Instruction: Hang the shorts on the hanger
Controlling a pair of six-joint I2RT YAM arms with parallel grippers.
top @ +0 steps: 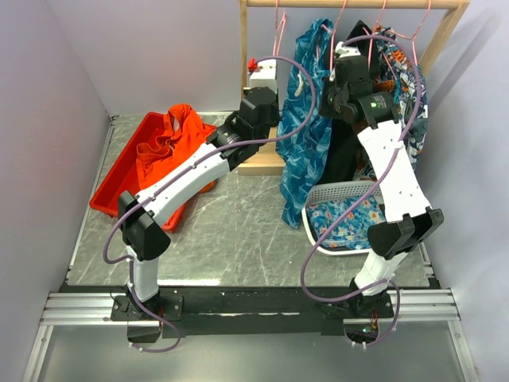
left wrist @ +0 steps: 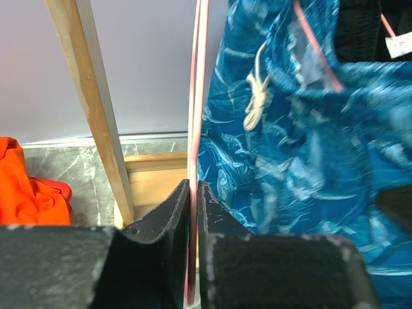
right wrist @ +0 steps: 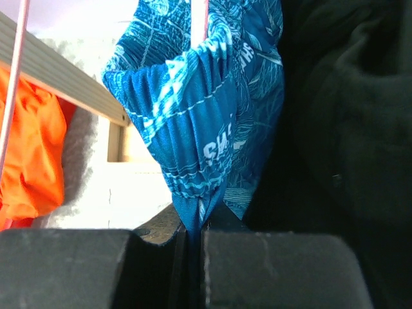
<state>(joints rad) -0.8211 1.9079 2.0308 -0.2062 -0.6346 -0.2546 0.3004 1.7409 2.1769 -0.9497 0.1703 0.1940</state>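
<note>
**Left wrist view: jaws narrow on hanger, shorts just beside**

Left gripper (left wrist: pixel 194 188) has its jaws nearly together with the pink hanger (left wrist: pixel 196 96) running up between the pads. It looks pinched, but how firmly I cannot tell. The hanger's edge runs vertically, in line with the jaw slot, just inside the rack (left wrist: pixel 90 96) post.

The shorts (top: pixel 306 135) hang from the rack bar with their long axis straight down. In the left wrist view they sit immediately right of the jaws, touching the hanger, with the drawstring (left wrist: pixel 256 96) dangling. Pink wire crosses the waistband, so they look partly on.

Right gripper (right wrist: pixel 194 226) has its jaws closed on a fold of the shorts' waistband, which rises straight up from the slot. So the right arm has the shorts and the left has only the hanger. The next move likely turns on the waistband seating on the wire before either lets go.

Containers:
- Red bin (top: pixel 119 179), left of the rack, holds an orange garment (top: pixel 171 139).
- White basket (top: pixel 322 195), in front of the rack, holds a floral garment (top: pixel 350 219).

A black garment (right wrist: pixel 341 129) hangs on the rack next to the shorts.
</note>
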